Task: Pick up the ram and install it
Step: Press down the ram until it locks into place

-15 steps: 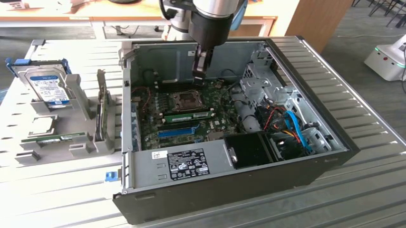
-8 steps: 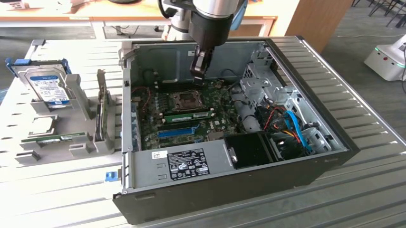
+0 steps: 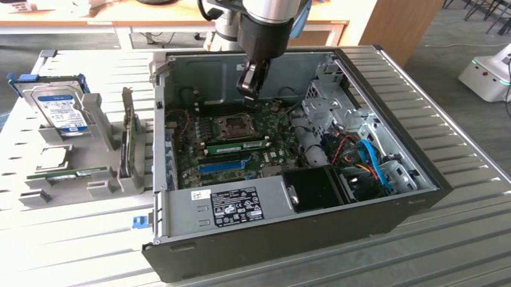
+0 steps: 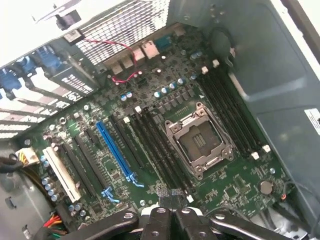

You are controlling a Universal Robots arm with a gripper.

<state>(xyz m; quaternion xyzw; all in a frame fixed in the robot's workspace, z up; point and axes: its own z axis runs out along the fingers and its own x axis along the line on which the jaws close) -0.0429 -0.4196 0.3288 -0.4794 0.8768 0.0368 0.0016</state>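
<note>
The gripper [image 3: 249, 91] hangs inside the open computer case [image 3: 399, 203], above the motherboard [image 3: 239, 149] near the empty processor socket [image 3: 237, 125]. Its fingers are closed together with nothing visible between them. One ram stick [image 3: 238, 145] sits in a slot beside the socket. Another green stick [image 3: 70, 174] lies in a holder on the surface [image 3: 72, 239], at the exterior view's left, well apart from the case walls.

Arm [image 3: 267, 18]: upper part cut off by the exterior view's top edge.
Claw [image 4: 167, 212]: linkage cut by the wrist picture's edge.
Case label [image 3: 236, 206]: print too small to read.
Hard drive [image 3: 60, 107]: label text illegible.
White machine [image 3: 491, 72]: cropped at the exterior view's right.
</note>
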